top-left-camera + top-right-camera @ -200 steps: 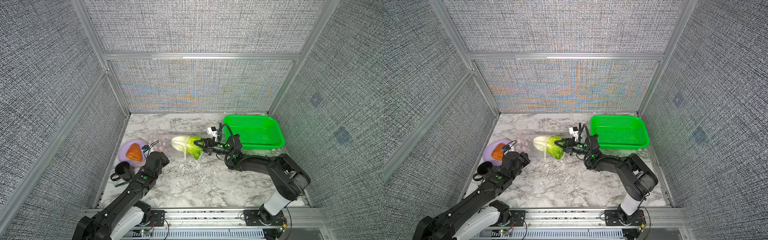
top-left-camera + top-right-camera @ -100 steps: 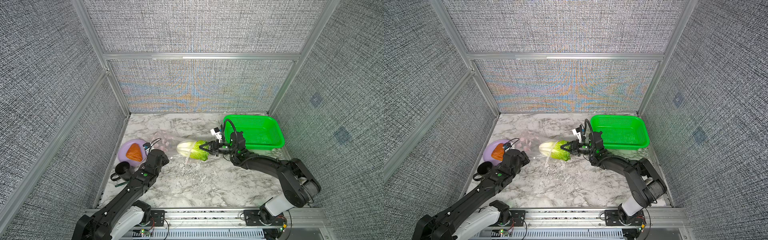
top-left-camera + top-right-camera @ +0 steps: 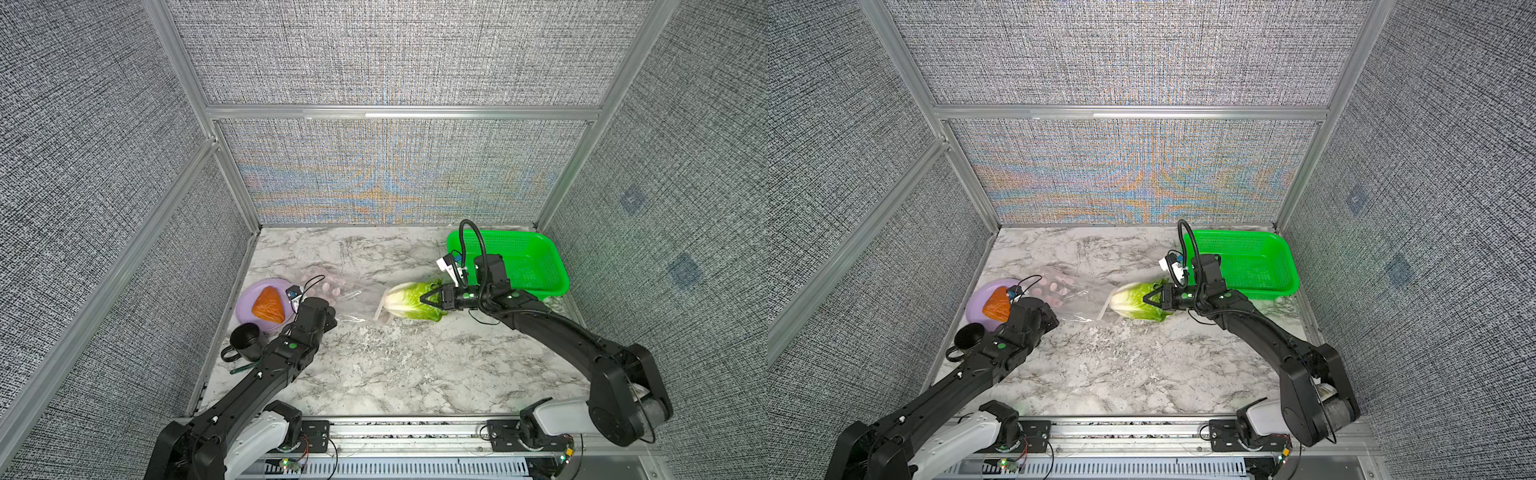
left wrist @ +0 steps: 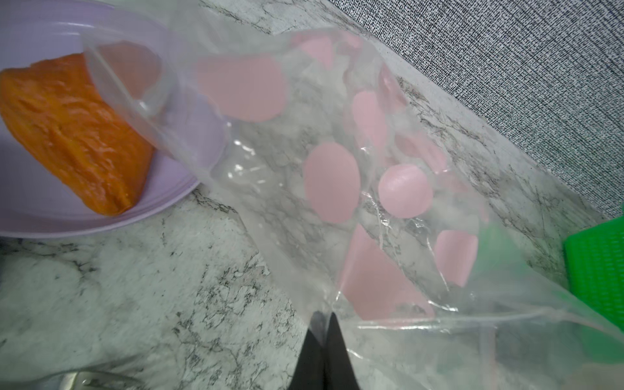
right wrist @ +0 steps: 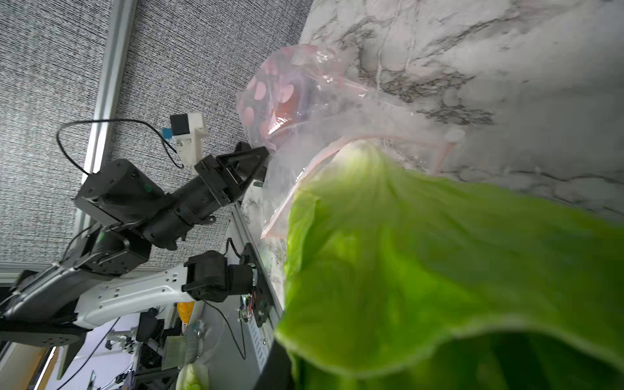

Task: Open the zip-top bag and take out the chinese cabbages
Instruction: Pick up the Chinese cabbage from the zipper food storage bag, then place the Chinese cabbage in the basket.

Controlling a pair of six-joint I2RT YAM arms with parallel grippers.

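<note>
Both claws are closed: the right claw [image 3: 424, 300] is clamped on the leafy green end of the chinese cabbages [image 3: 405, 301], and the left claw [image 4: 325, 320] is pinched shut on the zip-top bag [image 3: 351, 296].
In both top views the cabbage head lies mid-table, its white base at the bag's open mouth. From there the crumpled bag runs toward 9 o'clock to the left claw, beside the purple plate [image 3: 247, 297] holding an orange wedge [image 3: 269, 305]. The green basket [image 3: 557, 266] sits at 2 o'clock from the cabbage.

Black arms [image 3: 552, 328] and fingers [image 3: 433, 294], white base links [image 3: 561, 415], green dots [image 3: 293, 345], looping black cables [image 3: 478, 241], white wrist cameras [image 3: 448, 264].
</note>
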